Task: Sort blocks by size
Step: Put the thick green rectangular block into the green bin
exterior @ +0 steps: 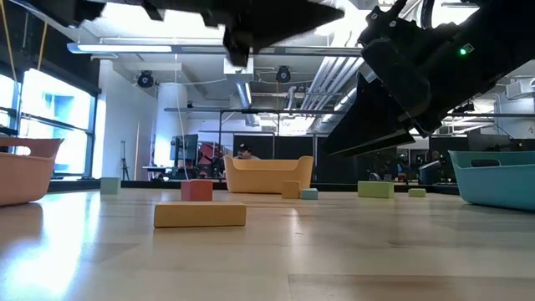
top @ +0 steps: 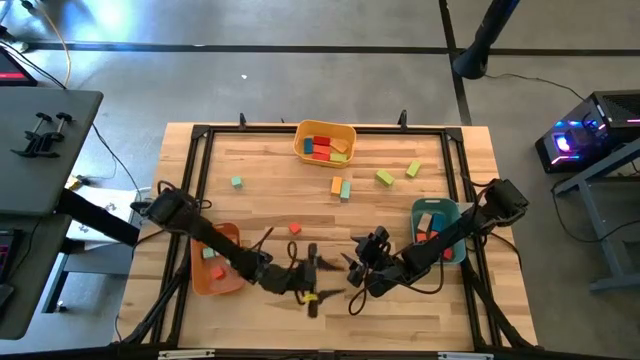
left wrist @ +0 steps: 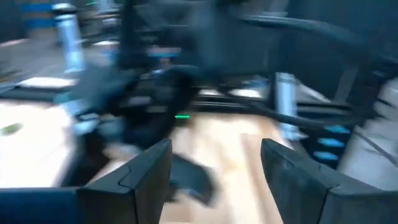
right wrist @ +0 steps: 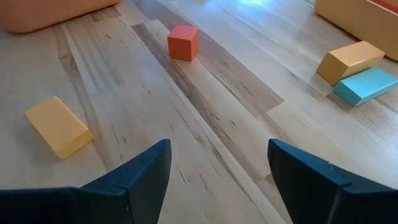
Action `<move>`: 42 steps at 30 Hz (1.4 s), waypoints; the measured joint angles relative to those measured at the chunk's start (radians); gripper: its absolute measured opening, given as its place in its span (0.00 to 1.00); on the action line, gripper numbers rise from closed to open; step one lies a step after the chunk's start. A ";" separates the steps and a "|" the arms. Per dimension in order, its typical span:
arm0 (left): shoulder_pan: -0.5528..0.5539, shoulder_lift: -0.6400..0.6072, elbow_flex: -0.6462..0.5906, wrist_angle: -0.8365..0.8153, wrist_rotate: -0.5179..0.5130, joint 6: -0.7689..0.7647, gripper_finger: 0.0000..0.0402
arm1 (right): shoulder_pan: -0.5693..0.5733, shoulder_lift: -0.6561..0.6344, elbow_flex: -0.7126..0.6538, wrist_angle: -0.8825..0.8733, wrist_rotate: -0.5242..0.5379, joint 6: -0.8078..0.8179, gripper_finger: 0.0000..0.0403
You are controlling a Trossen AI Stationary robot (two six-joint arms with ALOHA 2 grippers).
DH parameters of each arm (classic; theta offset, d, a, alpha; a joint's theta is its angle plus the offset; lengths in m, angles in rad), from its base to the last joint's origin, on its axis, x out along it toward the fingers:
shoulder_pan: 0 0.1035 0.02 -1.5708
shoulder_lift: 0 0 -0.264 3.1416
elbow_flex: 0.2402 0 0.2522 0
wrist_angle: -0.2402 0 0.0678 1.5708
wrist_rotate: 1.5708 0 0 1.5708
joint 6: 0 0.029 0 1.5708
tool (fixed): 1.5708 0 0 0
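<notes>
Two grippers hang over the table's near edge, both partly open and empty: the left gripper (top: pixel 312 272) and the right gripper (top: pixel 356 272) facing it. A yellow block (right wrist: pixel 58 127) lies at seven o'clock of centre, a red cube (right wrist: pixel 183 42) near the middle, and an orange block (right wrist: pixel 350 60) touching a teal block (right wrist: pixel 365 85) at one o'clock.

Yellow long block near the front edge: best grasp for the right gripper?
Judging from the pose, grip the yellow block across its narrow width, fingers on the two long side faces, coming straight down from above. It lies flat on the table with bare wood all round, and the nearest red cube is well clear. The right gripper is open and empty; it would need to turn to square up with the long sides.
</notes>
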 joint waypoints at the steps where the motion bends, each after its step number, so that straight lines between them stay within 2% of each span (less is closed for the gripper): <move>1: 0.007 0.000 0.000 -0.011 -0.032 -0.023 0.58 | 0.000 0.000 0.000 0.000 -0.002 0.000 0.65; 4: 0.020 -0.005 0.000 -0.050 -0.101 -0.029 0.58 | 0.000 0.000 0.000 0.001 -0.004 -0.015 0.65; 10: 0.021 -0.011 0.000 -0.068 -0.116 0.059 0.58 | 0.020 0.000 0.000 0.008 -0.001 -0.047 0.65; 14: 0.021 -0.011 -0.026 -0.078 -0.164 0.067 0.58 | 0.043 0.000 0.000 0.070 0.001 -0.175 0.65; 18: 0.007 -0.068 -0.112 -0.080 -0.299 0.035 0.58 | 0.073 0.000 0.000 0.198 0.004 -0.360 0.65; 22: -0.019 -0.187 -0.237 -0.075 -0.382 -0.045 0.58 | 0.062 0.000 0.000 0.272 -0.001 -0.434 0.65; 24: -0.032 -0.243 -0.301 -0.077 -0.401 -0.092 0.58 | 0.040 0.000 0.000 0.288 -0.059 -0.448 0.65; 27: -0.043 -0.304 -0.378 -0.077 -0.404 -0.173 0.58 | -0.007 0.007 0.000 0.314 -0.219 -0.454 0.65; 29: -0.049 -0.320 -0.410 -0.076 -0.406 -0.217 0.58 | -0.034 0.028 0.000 0.355 -0.305 -0.477 0.65; 31: -0.057 -0.322 -0.431 -0.078 -0.405 -0.250 0.58 | -0.056 0.060 0.000 0.423 -0.349 -0.513 0.65; 34: -0.062 -0.310 -0.442 -0.080 -0.403 -0.295 0.58 | -0.087 0.089 0.001 0.469 -0.329 -0.529 0.65; 37: -0.065 -0.289 -0.442 -0.081 -0.403 -0.316 0.58 | -0.126 0.091 0.002 0.461 -0.270 -0.471 0.65; 42: -0.049 -0.264 -0.442 -0.098 -0.408 -0.355 0.58 | -0.174 0.044 0.003 0.317 -0.192 -0.347 0.65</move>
